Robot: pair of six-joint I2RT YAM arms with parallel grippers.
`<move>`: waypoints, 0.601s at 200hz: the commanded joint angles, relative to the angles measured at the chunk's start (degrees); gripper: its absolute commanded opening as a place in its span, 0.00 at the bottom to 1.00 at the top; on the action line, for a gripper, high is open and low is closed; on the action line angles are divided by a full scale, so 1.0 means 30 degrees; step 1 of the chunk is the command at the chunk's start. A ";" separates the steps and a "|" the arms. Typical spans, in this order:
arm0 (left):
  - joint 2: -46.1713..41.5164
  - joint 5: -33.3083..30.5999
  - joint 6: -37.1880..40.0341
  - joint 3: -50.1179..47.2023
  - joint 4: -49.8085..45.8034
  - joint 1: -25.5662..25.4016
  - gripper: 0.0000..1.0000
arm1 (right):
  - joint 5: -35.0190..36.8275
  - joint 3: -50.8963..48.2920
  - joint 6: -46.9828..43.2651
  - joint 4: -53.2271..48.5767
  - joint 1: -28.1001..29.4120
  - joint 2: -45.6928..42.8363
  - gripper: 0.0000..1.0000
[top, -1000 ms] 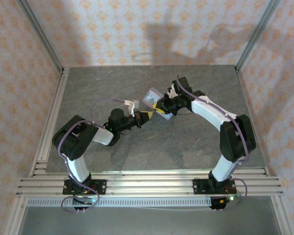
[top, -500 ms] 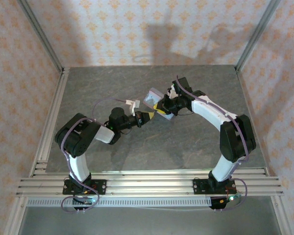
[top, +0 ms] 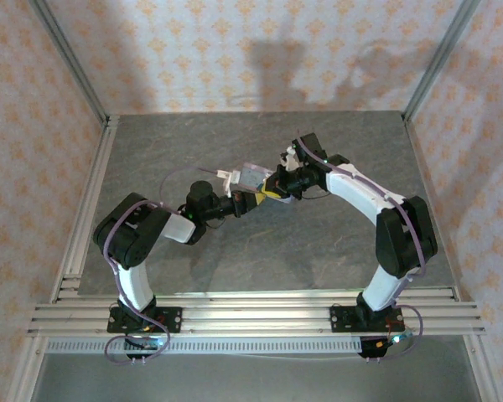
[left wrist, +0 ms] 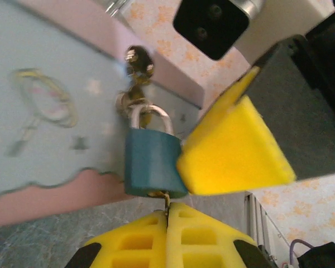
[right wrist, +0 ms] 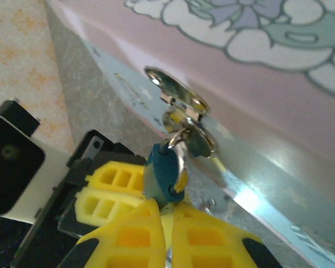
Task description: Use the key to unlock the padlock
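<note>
The padlock point(left wrist: 152, 162), a small blue body with a thin shackle, hangs from the hasp point(left wrist: 138, 61) of a pale-blue cartoon tin point(left wrist: 44, 111). My left gripper point(left wrist: 168, 213) is shut on the key point(left wrist: 168, 201), a thin pale sliver that runs from the fingertips up into the padlock's underside. My right gripper point(right wrist: 166, 211) is shut on the lower edge of the padlock point(right wrist: 163, 174), which it sees edge-on. One of its yellow fingers point(left wrist: 234, 153) presses on the padlock's right side. From above, both grippers point(top: 253, 198) point(top: 273, 188) meet at the tin point(top: 250, 175).
The tin is held tilted above the middle of the grey tabletop point(top: 260, 243), between the two arms. Aluminium rails point(top: 88, 201) run along the left and near edges, and patterned walls close in the back and sides.
The tin has swung left and tilted. Both grippers have shifted a little with it. The right gripper's fingers have drawn closer together on the padlock.
</note>
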 commanded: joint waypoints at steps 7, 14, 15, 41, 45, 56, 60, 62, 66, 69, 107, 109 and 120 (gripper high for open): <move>-0.1426 -0.0588 0.1540 0.0165 0.0057 0.0576 0.00 | -0.0766 0.0060 -0.0600 -0.1584 0.0108 -0.0600 0.00; -0.1635 -0.0544 0.1870 0.0113 -0.0441 0.0668 0.00 | -0.0700 0.0015 -0.0625 -0.1584 0.0108 -0.0629 0.00; -0.1679 -0.0558 0.1913 0.0109 -0.0542 0.0668 0.00 | -0.0695 0.0023 -0.0633 -0.1584 0.0115 -0.0629 0.00; -0.3047 -0.0744 0.4417 -0.0098 -0.3934 0.0705 0.00 | -0.0418 -0.0131 -0.0608 -0.1371 0.0093 -0.0691 0.00; -0.3279 -0.0762 0.4795 -0.0142 -0.4550 0.0720 0.00 | -0.0339 -0.0170 -0.0612 -0.1296 0.0120 -0.0758 0.00; -0.3912 -0.0875 0.5645 -0.0245 -0.5947 0.0702 0.00 | -0.0025 -0.0269 -0.0665 -0.1233 0.0122 -0.0856 0.00; -0.4101 -0.0918 0.5878 -0.0269 -0.6351 0.0700 0.00 | 0.0023 -0.0278 -0.0689 -0.1229 0.0122 -0.0891 0.00; -0.4214 -0.0937 0.5998 -0.0296 -0.6531 0.0713 0.00 | 0.0060 -0.0303 -0.0705 -0.1224 0.0122 -0.0893 0.00; -0.4418 -0.0983 0.6181 -0.0332 -0.6884 0.0706 0.00 | 0.0105 -0.0309 -0.0715 -0.1230 0.0122 -0.0919 0.00; -0.4542 -0.1007 0.6352 -0.0360 -0.7133 0.0717 0.00 | 0.0132 -0.0320 -0.0750 -0.1232 0.0126 -0.0919 0.00; -0.5656 -0.1157 0.7172 -0.0649 -0.8942 0.0700 0.00 | 0.0646 -0.0610 -0.0686 -0.0982 0.0179 -0.1193 0.00; -0.5687 -0.1157 0.7193 -0.0670 -0.8973 0.0720 0.00 | 0.0670 -0.0613 -0.0682 -0.0994 0.0166 -0.1217 0.00; -0.5956 -0.1187 0.7244 -0.0813 -0.9155 0.0700 0.00 | 0.0920 -0.0614 -0.0702 -0.1075 0.0162 -0.1437 0.00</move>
